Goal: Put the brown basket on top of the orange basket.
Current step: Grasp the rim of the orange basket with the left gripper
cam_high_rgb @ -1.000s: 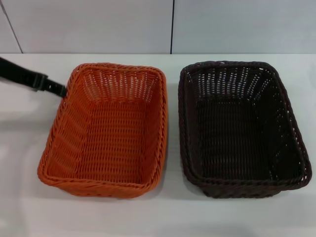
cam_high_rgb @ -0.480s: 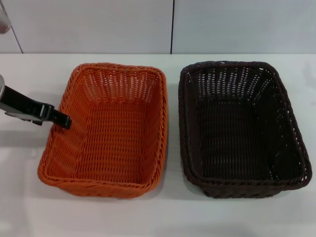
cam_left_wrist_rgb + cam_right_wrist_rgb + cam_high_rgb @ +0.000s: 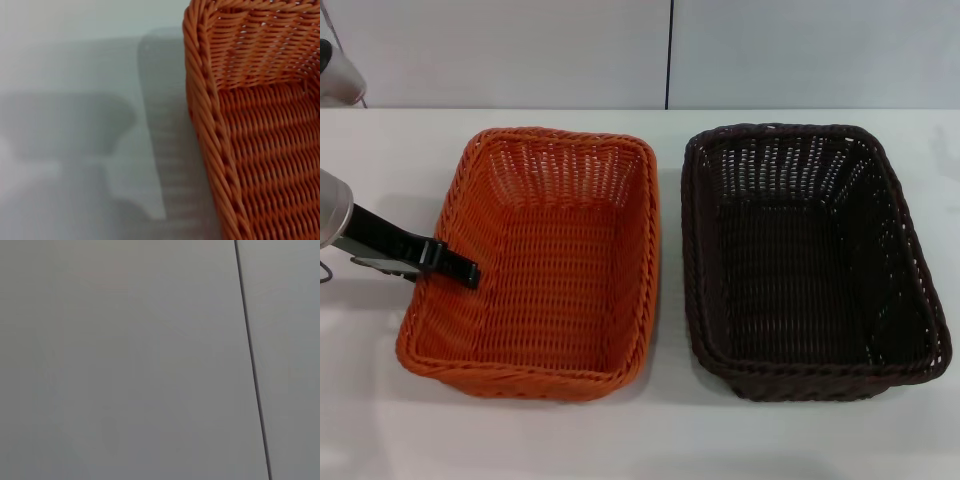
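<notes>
The orange basket (image 3: 647,250) sits on the white table at centre left. The brown basket (image 3: 692,250) sits beside it on the right with a narrow gap between them; both are upright and hold nothing. My left gripper (image 3: 455,268) reaches in from the left, and its black tip lies over the orange basket's left rim, about halfway along that side. The left wrist view shows the orange basket's braided rim (image 3: 210,125) close up, with the arm's shadow on the table beside it. My right gripper shows in no view; its wrist camera sees only a grey wall panel.
The white table (image 3: 660,440) runs all around the baskets, with bare strips in front and at the left. A pale panelled wall (image 3: 520,50) with a dark seam stands behind.
My left gripper has moved toward me along the orange basket's left side and inward, so its tip now lies over the rim. Neither basket has moved.
</notes>
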### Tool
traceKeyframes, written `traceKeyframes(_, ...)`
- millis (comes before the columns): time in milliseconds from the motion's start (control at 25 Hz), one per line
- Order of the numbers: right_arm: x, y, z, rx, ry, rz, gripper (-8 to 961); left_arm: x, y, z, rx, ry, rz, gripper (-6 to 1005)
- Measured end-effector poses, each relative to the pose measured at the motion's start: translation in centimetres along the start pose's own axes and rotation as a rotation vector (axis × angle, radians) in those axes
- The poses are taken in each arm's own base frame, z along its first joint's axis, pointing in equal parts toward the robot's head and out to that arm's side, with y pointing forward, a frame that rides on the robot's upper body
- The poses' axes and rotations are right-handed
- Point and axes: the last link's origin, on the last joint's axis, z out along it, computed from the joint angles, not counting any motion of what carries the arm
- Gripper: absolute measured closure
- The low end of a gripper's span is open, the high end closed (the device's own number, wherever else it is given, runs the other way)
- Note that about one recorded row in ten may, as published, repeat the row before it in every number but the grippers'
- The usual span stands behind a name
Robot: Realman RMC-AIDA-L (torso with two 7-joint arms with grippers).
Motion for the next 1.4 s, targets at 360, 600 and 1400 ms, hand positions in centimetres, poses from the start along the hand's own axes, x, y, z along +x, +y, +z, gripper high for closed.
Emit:
traceKeyframes(360,0.1,-0.5,-0.2,0.017,0.005,0.0,287,0.0,0.0,0.0,0.001,0.006,0.015,333)
traceKeyframes(600,0.2,-1.0,-0.5,0.032,0.007,0.0,287,0.0,-0.1,-0.1,0.013,0.006,0.021,581)
traceKeyframes(1400,0.1,-1.0,-0.4,0.035,0.001,0.001,287,1.1,-2.3,-4.1,0.156,0.021,0.309,805)
